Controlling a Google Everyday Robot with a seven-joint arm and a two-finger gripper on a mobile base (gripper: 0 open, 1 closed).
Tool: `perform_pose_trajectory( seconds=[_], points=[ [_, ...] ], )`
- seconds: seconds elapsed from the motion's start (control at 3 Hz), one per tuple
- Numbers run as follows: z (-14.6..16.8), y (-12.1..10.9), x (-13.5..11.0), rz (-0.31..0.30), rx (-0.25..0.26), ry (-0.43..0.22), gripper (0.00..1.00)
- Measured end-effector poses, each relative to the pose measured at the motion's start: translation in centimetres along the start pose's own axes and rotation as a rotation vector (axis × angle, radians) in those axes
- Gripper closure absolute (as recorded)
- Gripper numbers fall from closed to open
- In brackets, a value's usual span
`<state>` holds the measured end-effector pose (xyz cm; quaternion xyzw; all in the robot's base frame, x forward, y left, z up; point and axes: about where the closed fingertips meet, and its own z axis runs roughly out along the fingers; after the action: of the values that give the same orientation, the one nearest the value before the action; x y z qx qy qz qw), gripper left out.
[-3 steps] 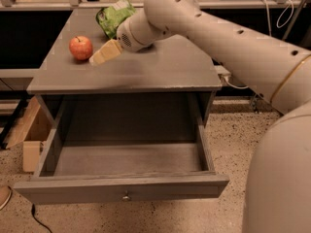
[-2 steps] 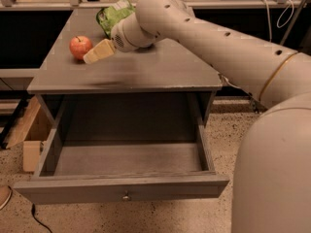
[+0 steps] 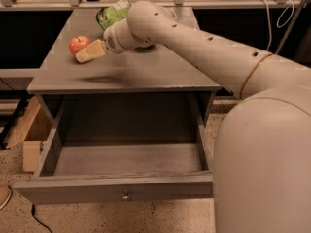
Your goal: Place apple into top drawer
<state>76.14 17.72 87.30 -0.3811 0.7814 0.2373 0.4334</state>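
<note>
A small red-orange apple (image 3: 78, 44) sits on the grey cabinet top (image 3: 146, 72) near the middle of its left side. My gripper (image 3: 86, 53) reaches in from the right and its pale tip is right next to the apple, on the apple's right and front side. The top drawer (image 3: 116, 191) is pulled wide open below the cabinet top, with a small round metal knob (image 3: 126, 196) on its front panel; its inside is bare.
A green bag (image 3: 112, 12) lies at the back of the cabinet top, partly behind my arm (image 3: 204, 47). A wooden crate (image 3: 28, 135) stands on the floor at the left. A cable (image 3: 36, 220) lies on the speckled floor.
My gripper has moved left across the cabinet top and closed in on the apple. The apple and the drawer have not moved.
</note>
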Motion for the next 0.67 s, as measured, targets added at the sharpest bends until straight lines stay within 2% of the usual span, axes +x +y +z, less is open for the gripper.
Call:
perform_pose_trajectory(
  seconds=[0.67],
  points=[
    [3.3, 0.4, -1.5, -0.001, -0.028, -0.037, 0.00]
  ],
)
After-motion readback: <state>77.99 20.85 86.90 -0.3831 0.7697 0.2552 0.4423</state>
